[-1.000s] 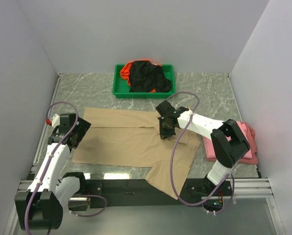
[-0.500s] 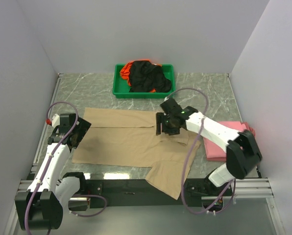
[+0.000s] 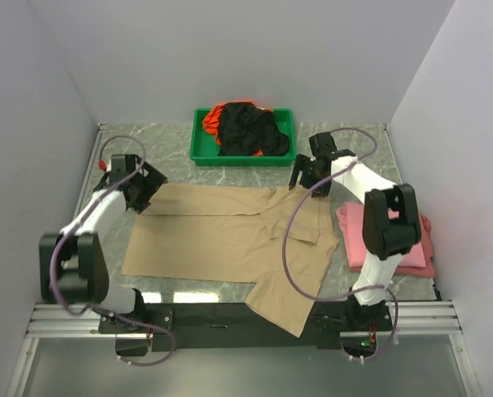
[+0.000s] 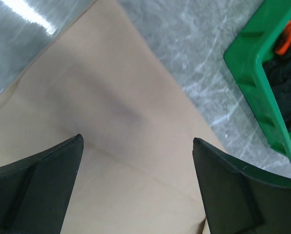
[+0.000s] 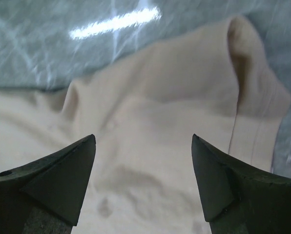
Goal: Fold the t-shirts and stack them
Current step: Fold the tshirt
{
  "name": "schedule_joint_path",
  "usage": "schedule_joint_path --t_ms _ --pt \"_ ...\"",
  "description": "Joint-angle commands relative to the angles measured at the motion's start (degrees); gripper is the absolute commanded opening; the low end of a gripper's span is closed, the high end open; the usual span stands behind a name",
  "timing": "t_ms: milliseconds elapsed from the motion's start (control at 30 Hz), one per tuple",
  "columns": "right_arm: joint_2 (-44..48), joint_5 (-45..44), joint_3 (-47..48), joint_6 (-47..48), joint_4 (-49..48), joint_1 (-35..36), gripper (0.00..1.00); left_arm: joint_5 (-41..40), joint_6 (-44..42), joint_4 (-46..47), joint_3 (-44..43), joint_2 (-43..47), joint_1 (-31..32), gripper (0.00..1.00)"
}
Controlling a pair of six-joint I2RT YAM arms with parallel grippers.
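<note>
fold tan t-shirt (image 3: pixel 222 236) | my left gripper (image 4: pixel 138 141), right gripper (image 5: pixel 143 139): spread, empty, over far corners | I should pinch both evenly (avoid bunching)

You've got a tan t-shirt (image 3: pixel 222 236), pink t-shirt (image 3: pixel 352 244), black t-shirt (image 3: pixel 251 132), orange t-shirt (image 3: pixel 211 122), green tray (image 3: pixel 201 154), and grey, white-veined marble-pattern table (image 3: pixel 172 153).
</note>
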State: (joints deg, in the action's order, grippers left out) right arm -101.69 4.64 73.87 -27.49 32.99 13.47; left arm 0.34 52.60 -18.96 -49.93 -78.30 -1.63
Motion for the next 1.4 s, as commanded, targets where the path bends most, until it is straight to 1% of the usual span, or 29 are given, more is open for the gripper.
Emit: schedule_joint_path --t_ms 0,67,100,233,267,433,567,667,767,833,867,900,933,1033,1067,1100,1133,1167,1200,1233,1267,1300,1333,1367 --pt "-6.0 0.2 6.2 1.9 -0.3 -1.8 0.85 2.7 -3.1 3.7 -7.1 -7.7 0.0 0.99" --pt "-9.6 -1.3 9.3 3.4 0.3 -2.6 0.85 3.4 -4.3 5.4 -7.8 -11.3 0.0 0.99" --pt "-10.6 -1.5 10.6 4.4 0.3 -2.8 0.85 2.2 -4.3 5.6 -8.1 -12.3 0.0 0.99" --pt "-15.0 -3.2 13.1 6.2 1.7 -3.9 0.84 -0.2 -4.2 3.6 -9.6 -17.1 0.0 0.99" --pt "-16.8 -3.4 13.8 6.0 2.1 -4.2 0.84 -2.0 -4.2 3.5 -9.7 -17.8 -0.1 0.99" --pt "-22.1 -2.9 20.7 6.9 5.9 -5.5 0.85 -6.7 -4.0 0.5 -12.6 -23.8 -0.4 0.99" --pt "-25.0 -3.3 25.4 8.1 8.1 -6.0 0.85 -6.5 -3.7 1.2 -13.6 -26.3 -0.4 0.99" --pt "-27.7 -1.5 29.7 8.5 9.3 -6.6 0.85 -6.9 -3.0 0.8 -15.6 -28.2 -0.4 0.99" --pt "-29.6 -1.5 34.0 8.9 11.0 -6.9 0.85 -5.9 -2.9 1.2 -17.2 -29.4 -0.5 0.99" --pt "-29.9 -3.0 35.6 9.1 11.1 -7.0 0.84 -6.4 -3.0 0.2 -19.0 -29.5 -0.5 0.99" --pt "-29.8 -4.0 36.3 9.0 11.8 -6.9 0.84 -7.0 -3.1 -1.9 -19.8 -29.5 -0.5 0.99" --pt "-29.5 -4.6 37.7 9.0 12.4 -6.8 0.84 -8.6 -3.3 -2.9 -21.6 -29.3 -0.5 0.99" --pt "-28.7 -6.1 37.8 8.8 12.7 -6.7 0.84 -9.0 -3.5 -3.8 -22.1 -28.1 -0.5 0.99" --pt "-22.9 -8.4 34.3 7.7 10.7 -6.4 0.84 -9.8 -3.1 -5.6 -21.2 -22.3 -0.5 0.99" --pt "-18.8 -9.0 32.8 7.3 10.2 -6.2 0.84 -10.1 -2.6 -6.2 -20.4 -20.3 -0.5 0.99" --pt "-16.5 -9.3 29.1 7.1 9.5 -6.1 0.85 -10.6 -1.4 -7.2 -18.3 -16.1 -0.5 0.99" --pt "-14.0 -10.4 26.6 6.3 7.8 -5.8 0.85 -11.7 -0.7 -8.7 -16.9 -13.8 -0.5 0.99" --pt "-8.9 -11.0 24.0 5.9 6.9 -5.1 0.85 -12.4 0.0 -9.9 -15.3 -11.5 -0.5 0.99" --pt "-6.2 -11.2 18.3 5.6 5.9 -4.8 0.85 -13.3 1.8 -10.9 -12.0 -7.3 -0.5 0.99" --pt "-3.6 -11.9 15.2 4.6 3.9 -4.3 0.85 -16.0 2.9 -13.7 -10.1 -5.2 -0.4 0.99" --pt "1.4 -11.9 12.2 3.9 2.8 -3.4 0.85 -17.9 4.3 -15.4 -6.4 -3.3 -0.5 0.99" --pt "3.7 -11.8 6.5 3.2 1.7 -2.8 0.85 -19.0 7.1 -17.0 -4.5 0.2 -0.4 0.99" --pt "5.8 -11.6 3.7 1.7 0.1 -2.4 0.85 -20.4 8.4 -19.8 -2.4 2.2 -0.5 0.99" --pt "9.5 -10.5 1.0 0.9 -0.8 -2.1 0.85 -20.1 9.8 -20.4 2.2 4.3 -0.5 0.99"
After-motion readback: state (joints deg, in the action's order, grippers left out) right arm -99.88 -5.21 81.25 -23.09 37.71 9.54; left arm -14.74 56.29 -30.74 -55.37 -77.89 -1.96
